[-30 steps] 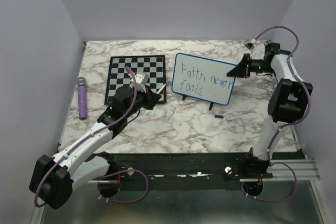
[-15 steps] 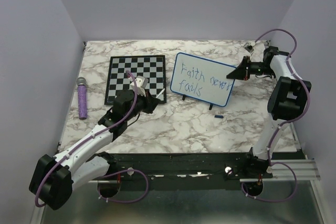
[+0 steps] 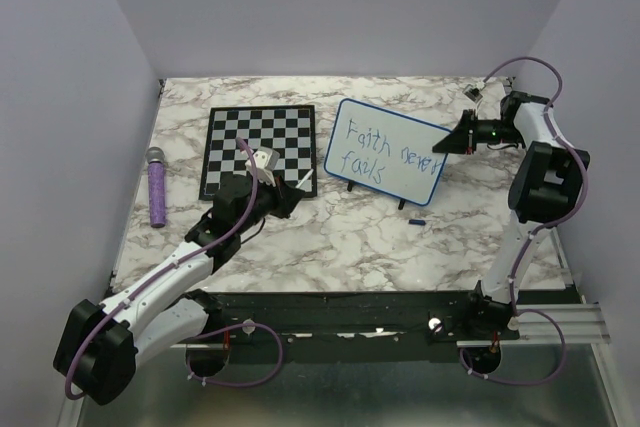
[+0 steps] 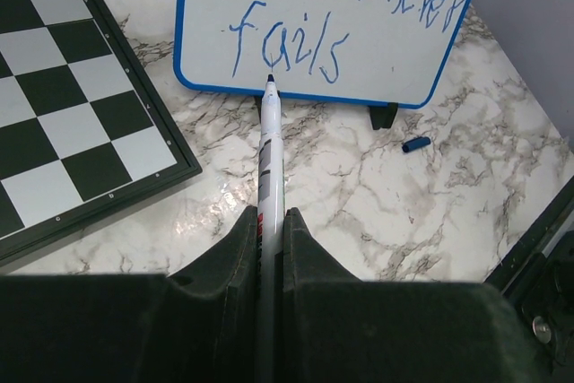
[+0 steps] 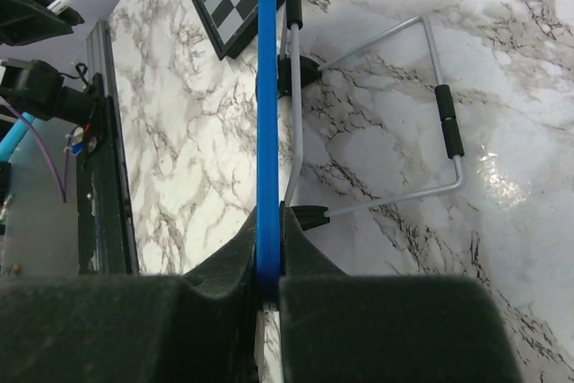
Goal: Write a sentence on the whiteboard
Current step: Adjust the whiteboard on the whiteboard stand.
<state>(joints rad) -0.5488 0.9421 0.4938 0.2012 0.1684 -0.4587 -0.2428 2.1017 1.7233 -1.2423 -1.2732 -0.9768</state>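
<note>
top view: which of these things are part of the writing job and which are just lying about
In the job: whiteboard with its sentence "Faith never fails"; marker, clamped in the left gripper; right gripper, clamped on the board's blue edge.
Lying about: chessboard; purple microphone; small blue piece near the board, perhaps the marker's cap.

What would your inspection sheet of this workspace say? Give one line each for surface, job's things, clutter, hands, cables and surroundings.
Surface: marble-patterned table.
Job's things: whiteboard propped on a wire stand; sentence "Faith never fails" in blue, two lines.
Clutter: chessboard left of the whiteboard; purple microphone near the left edge; small blue cap.
Hands: left hand shut on the marker, tip short of the board; right hand shut on the whiteboard's blue edge.
Cables: purple cables loop along both arms.
Surroundings: plain lavender walls.
</note>
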